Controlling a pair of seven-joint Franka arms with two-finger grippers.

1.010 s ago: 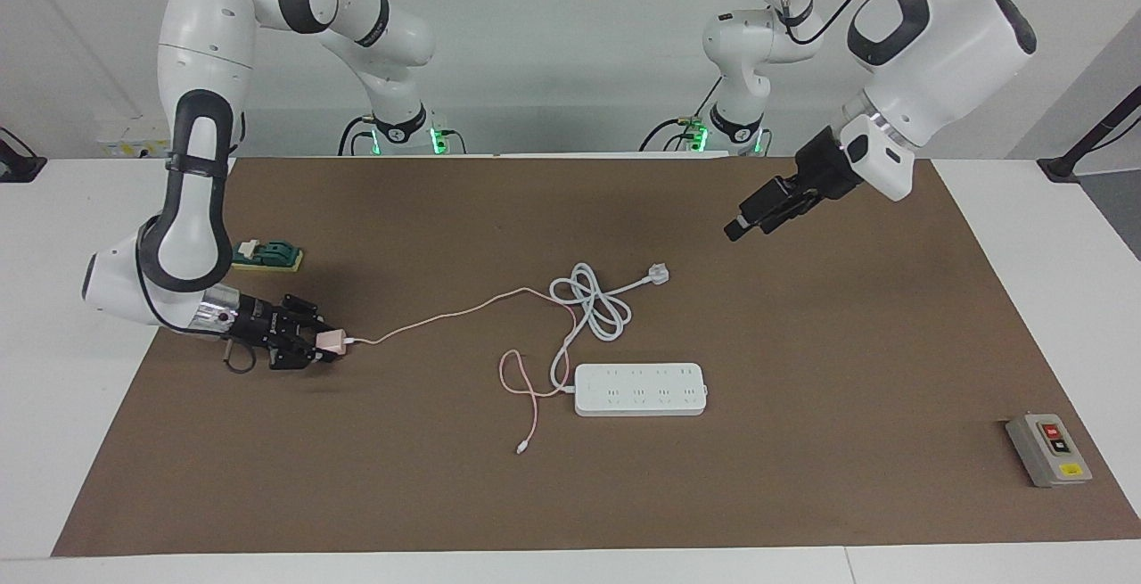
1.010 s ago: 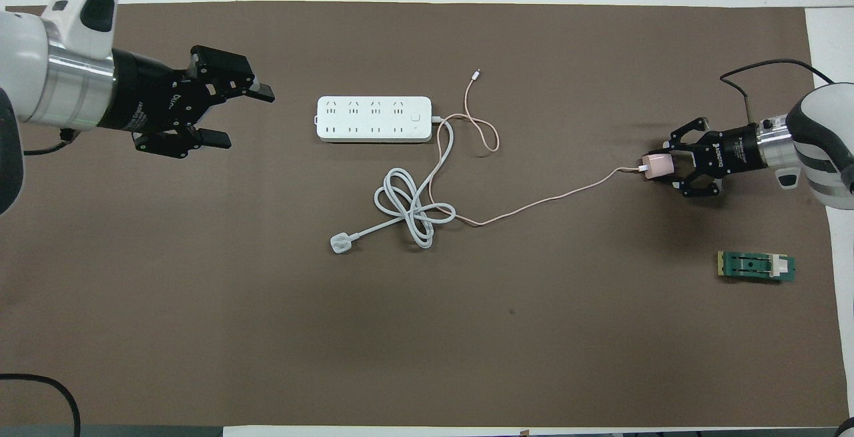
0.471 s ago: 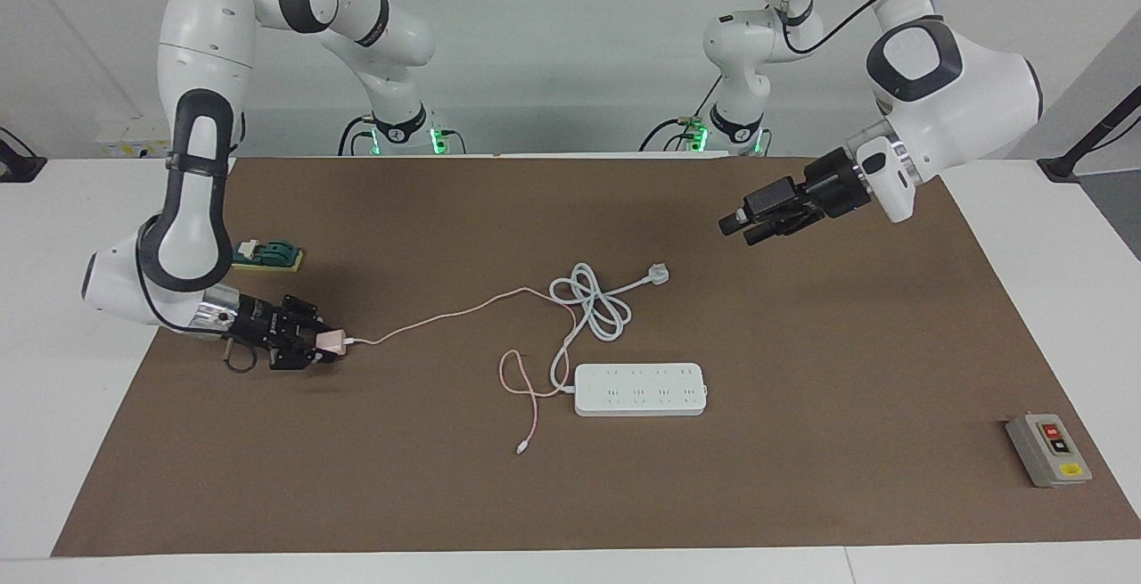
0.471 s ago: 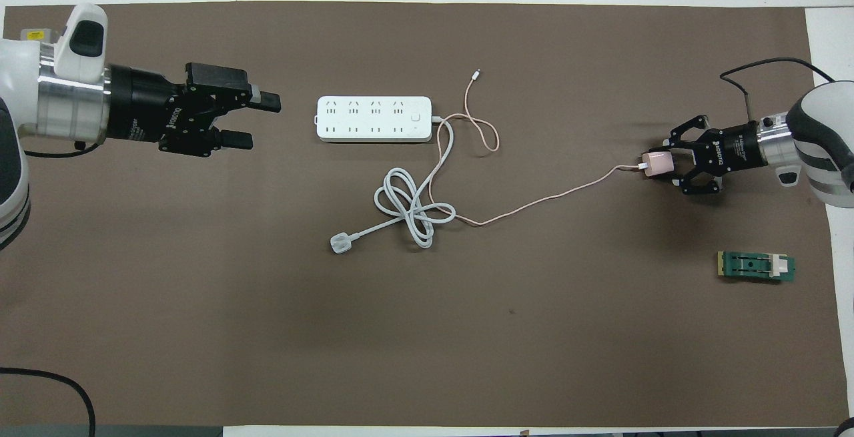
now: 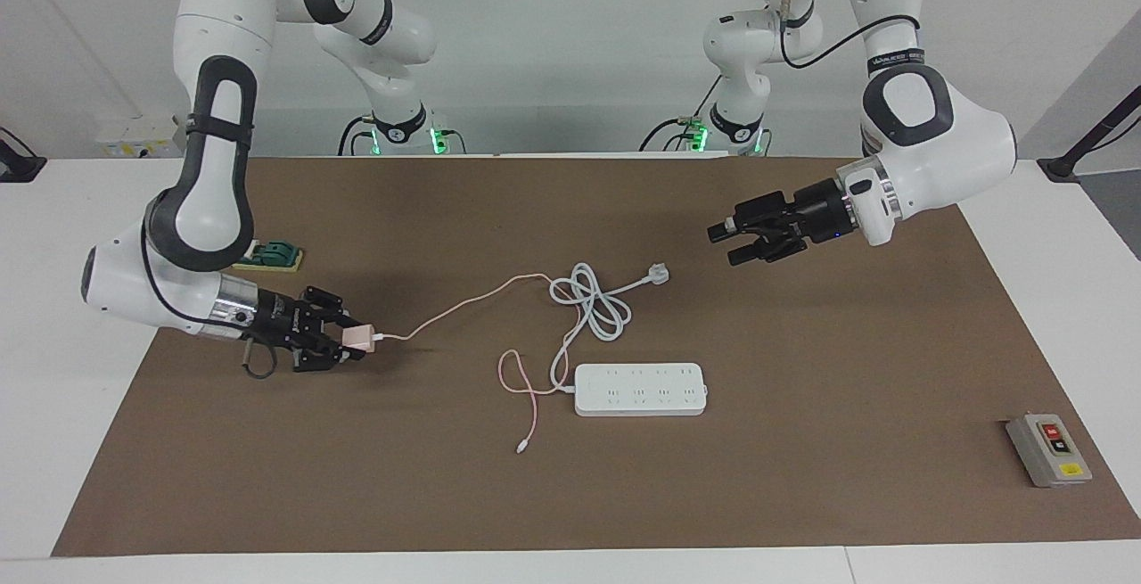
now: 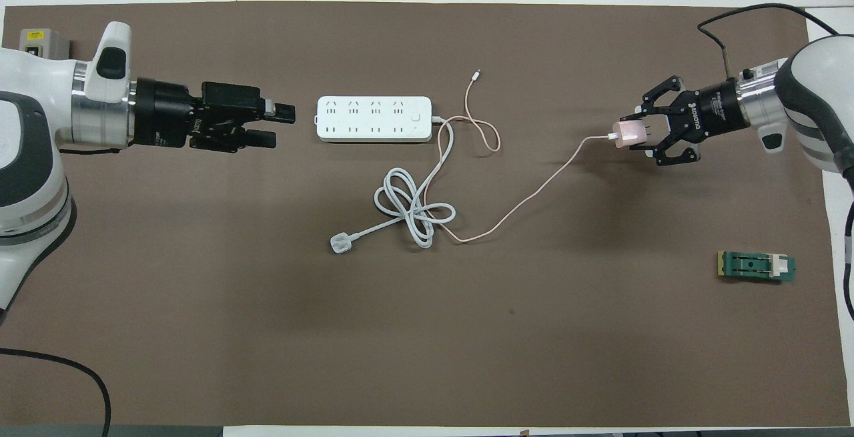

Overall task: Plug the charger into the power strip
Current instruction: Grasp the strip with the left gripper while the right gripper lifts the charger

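The pale-pink charger [image 5: 359, 337] is held in my right gripper [image 5: 350, 342], low over the mat toward the right arm's end of the table. It also shows in the overhead view [image 6: 628, 134], gripped by the right gripper [image 6: 632, 135]. Its thin pink cable [image 5: 446, 308] trails across the mat to the power strip [image 5: 642, 390], a long white bar lying flat with its sockets up [image 6: 373, 118]. My left gripper [image 5: 724, 245] is open and empty, up in the air; in the overhead view [image 6: 280, 125] it is just off the strip's end toward the left arm.
The strip's thick grey-white cord is coiled beside it and ends in a white three-pin plug [image 5: 658, 275]. A grey box with red and yellow buttons [image 5: 1047, 450] sits toward the left arm's end. A green block [image 5: 272, 256] lies near the right arm.
The right gripper has carried the charger toward the strip and the cable has slackened. The left gripper has dropped lower, turned level and moved closer to the strip's end.
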